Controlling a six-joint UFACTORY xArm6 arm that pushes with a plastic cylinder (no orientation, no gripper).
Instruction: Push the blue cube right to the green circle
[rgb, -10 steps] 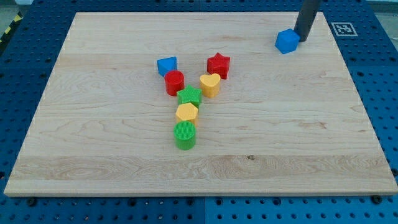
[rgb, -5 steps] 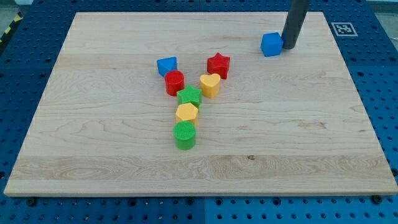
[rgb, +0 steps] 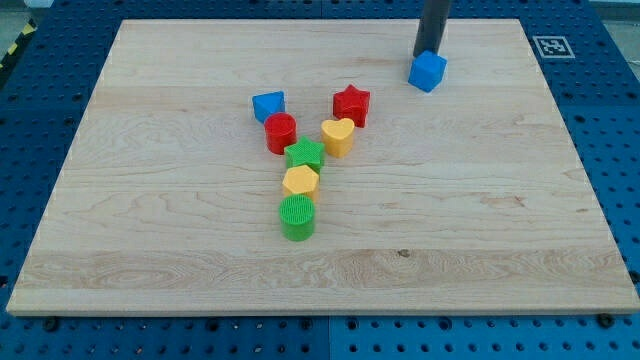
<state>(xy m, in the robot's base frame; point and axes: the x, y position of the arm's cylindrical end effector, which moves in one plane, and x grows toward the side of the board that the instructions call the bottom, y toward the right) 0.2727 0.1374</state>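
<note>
The blue cube (rgb: 427, 71) shifted toward the view's left and slightly down. My tip (rgb: 428, 53) moved from the cube's right side to directly above it, touching.

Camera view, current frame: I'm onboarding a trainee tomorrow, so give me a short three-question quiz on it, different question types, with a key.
1. True or false: my tip stands just above the blue cube in the view, at its upper edge.
2. Multiple choice: which block lies directly above the green circle in the view? A) red star B) yellow hexagon C) blue pentagon-like block
3. Fill in: from the blue cube, the green circle lies toward the view's bottom and the view's ____.

Key
1. True.
2. B: the yellow hexagon lies just above the green circle.
3. Left.
</note>
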